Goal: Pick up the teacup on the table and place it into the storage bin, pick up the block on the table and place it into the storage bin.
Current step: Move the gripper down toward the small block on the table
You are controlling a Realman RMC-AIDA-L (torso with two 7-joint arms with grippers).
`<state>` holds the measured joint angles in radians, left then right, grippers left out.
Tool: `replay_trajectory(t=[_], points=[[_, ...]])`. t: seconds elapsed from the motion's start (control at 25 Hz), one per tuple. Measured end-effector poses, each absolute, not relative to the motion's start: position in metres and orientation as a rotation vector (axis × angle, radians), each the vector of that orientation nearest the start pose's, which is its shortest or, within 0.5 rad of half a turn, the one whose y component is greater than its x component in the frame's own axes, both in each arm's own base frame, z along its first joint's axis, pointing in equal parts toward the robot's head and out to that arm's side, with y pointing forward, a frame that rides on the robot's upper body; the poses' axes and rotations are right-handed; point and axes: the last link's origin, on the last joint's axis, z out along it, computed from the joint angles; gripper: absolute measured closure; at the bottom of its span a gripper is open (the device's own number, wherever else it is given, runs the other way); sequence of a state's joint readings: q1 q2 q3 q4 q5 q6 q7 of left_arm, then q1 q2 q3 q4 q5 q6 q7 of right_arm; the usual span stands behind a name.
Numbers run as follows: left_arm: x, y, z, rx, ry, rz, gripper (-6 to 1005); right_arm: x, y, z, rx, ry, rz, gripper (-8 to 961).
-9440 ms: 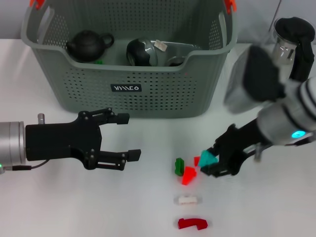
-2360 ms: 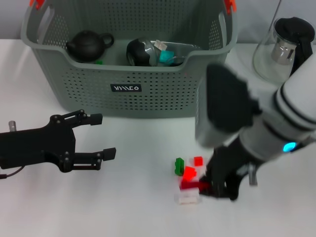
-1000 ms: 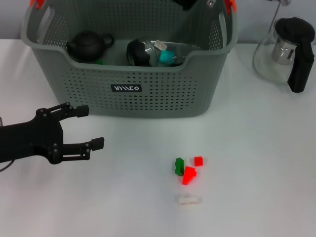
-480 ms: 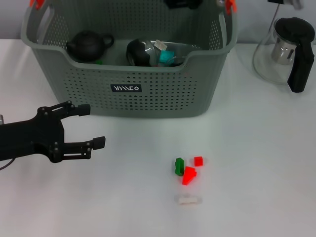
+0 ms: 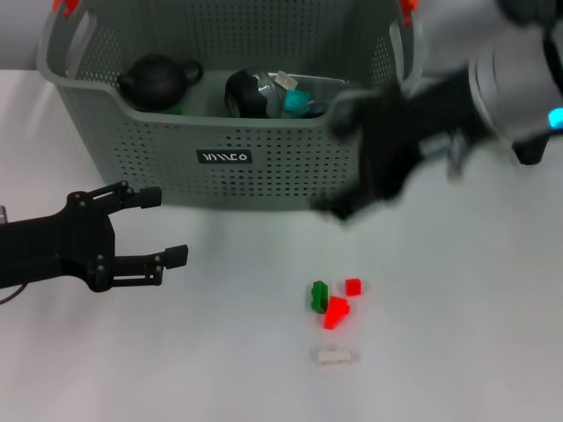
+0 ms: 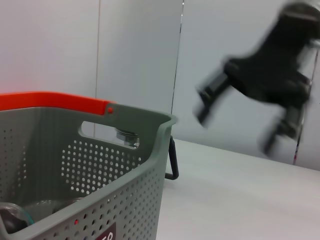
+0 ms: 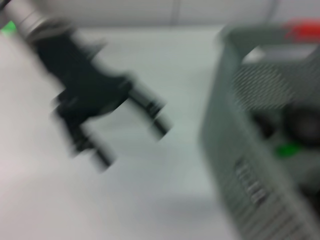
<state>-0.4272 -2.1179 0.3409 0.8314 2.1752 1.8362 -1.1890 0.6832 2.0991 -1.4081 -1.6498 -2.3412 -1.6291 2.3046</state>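
Right gripper [image 5: 352, 189] blurred, open | left gripper [image 5: 163, 227] spread, idle | small red plastic block [image 5: 353, 287]: light, rigid; pinch flat sides

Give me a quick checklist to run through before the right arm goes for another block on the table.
1. Blocks left on the table: ok. A green block, two red blocks and a white block lie in the open.
2. Right gripper position: ok. It is in front of the storage bin, above the blocks.
3. Right gripper empty: ok. It is open.
4. Left gripper out of the way: ok. It is open, well off to the left of the blocks.
5. Bin has room: ok. A teapot and teal block sit inside, with space left.
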Motion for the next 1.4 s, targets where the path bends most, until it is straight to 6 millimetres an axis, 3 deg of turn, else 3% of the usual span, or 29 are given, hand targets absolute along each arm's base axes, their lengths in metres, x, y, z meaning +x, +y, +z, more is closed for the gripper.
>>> replay_trajectory(t=[0.16, 0.4, 0.68, 0.96, 1.16, 1.4], points=[[-0.294, 0.28, 0.043, -2.645, -0.438, -0.737, 79, 0.075, 0.315, -0.004, -2.981, 0.17, -0.399, 33], [-0.293, 0.28, 0.042, -2.65, -0.435, -0.742, 80, 0.082, 0.304, -0.023, -3.027, 0.195, -0.532, 40], [-0.29, 0.28, 0.038, -2.676, -0.424, -0.739, 79, 0.09, 0.298, -0.052, -3.059, 0.191, -0.614, 47], [-0.29, 0.281, 0.04, -2.678, -0.43, -0.737, 80, 0.094, 0.296, -0.065, -3.069, 0.179, -0.643, 63], [-0.289, 0.281, 0.04, -2.682, -0.424, -0.739, 79, 0.099, 0.294, -0.073, -3.075, 0.2, -0.676, 158], [-0.289, 0.28, 0.039, -2.682, -0.424, -0.742, 79, 0.106, 0.294, -0.087, -3.074, 0.188, -0.725, 157]])
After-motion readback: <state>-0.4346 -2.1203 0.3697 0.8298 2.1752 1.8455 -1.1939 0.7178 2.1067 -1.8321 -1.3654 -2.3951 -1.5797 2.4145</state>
